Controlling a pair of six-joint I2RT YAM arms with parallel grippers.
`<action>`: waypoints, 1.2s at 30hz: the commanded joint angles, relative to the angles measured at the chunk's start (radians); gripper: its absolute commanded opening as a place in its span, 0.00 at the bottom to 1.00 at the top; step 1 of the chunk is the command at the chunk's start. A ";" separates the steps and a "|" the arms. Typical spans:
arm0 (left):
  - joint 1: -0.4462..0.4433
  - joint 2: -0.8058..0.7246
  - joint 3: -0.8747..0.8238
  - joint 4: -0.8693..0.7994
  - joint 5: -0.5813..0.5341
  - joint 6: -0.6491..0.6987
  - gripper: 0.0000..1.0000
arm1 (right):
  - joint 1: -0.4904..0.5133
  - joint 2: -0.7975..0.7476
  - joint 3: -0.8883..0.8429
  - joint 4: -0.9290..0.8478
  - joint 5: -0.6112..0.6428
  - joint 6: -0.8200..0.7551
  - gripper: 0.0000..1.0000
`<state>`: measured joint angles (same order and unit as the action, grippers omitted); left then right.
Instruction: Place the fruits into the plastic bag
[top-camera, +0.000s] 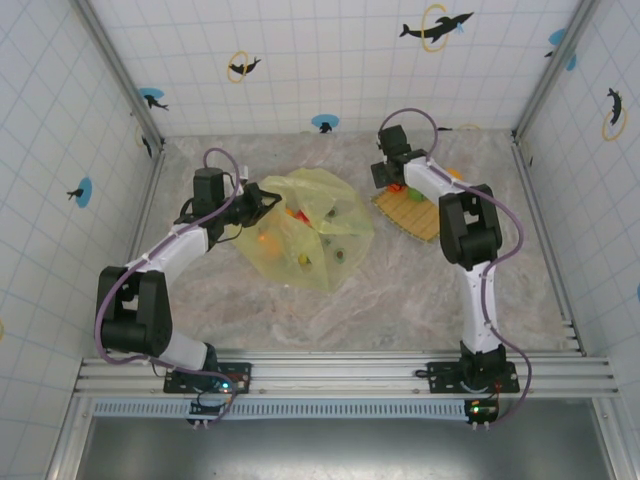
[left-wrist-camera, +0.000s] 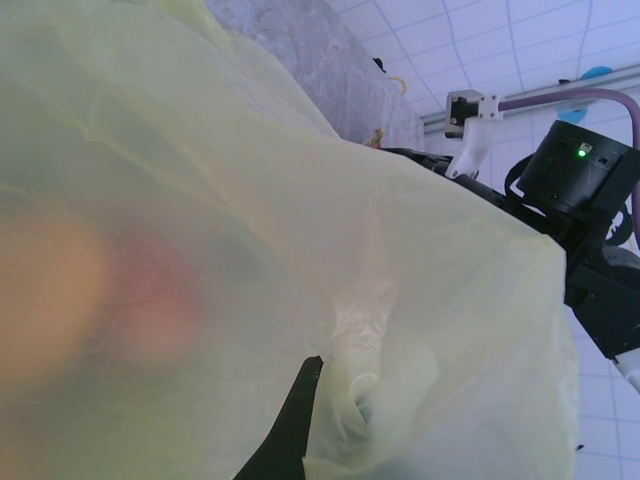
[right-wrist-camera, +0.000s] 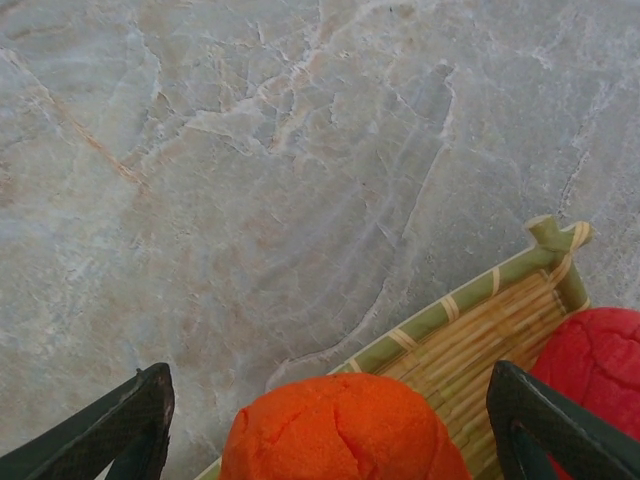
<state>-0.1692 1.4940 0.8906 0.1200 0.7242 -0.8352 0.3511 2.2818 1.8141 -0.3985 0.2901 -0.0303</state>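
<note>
White tiled walls (top-camera: 300, 40) with dolphin stickers (top-camera: 436, 26) enclose a grey marbled table (top-camera: 400, 290). At left, the left end effector (top-camera: 262, 203) is pinched shut on the rim of the yellow-green bag (top-camera: 320, 230), which lies mid-table with fruits (top-camera: 268, 240) showing through it. At right, the right end effector (right-wrist-camera: 335, 410) stands wide open astride an orange fruit (right-wrist-camera: 340, 440) on the woven mat (right-wrist-camera: 480, 330), with a red fruit (right-wrist-camera: 595, 360) just beside.

No text, label or number can be read anywhere.
</note>
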 joint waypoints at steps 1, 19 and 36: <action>0.007 -0.015 -0.007 0.000 0.010 0.016 0.00 | -0.010 0.044 0.058 -0.056 0.003 -0.010 0.82; 0.007 -0.017 -0.009 0.000 0.008 0.016 0.00 | -0.014 0.034 0.079 -0.068 -0.028 -0.028 0.64; 0.006 -0.021 -0.011 0.001 0.003 0.017 0.00 | 0.060 -0.586 -0.563 0.229 -0.264 0.101 0.60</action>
<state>-0.1692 1.4940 0.8906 0.1200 0.7238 -0.8352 0.3855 1.8198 1.3834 -0.2962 0.1013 0.0193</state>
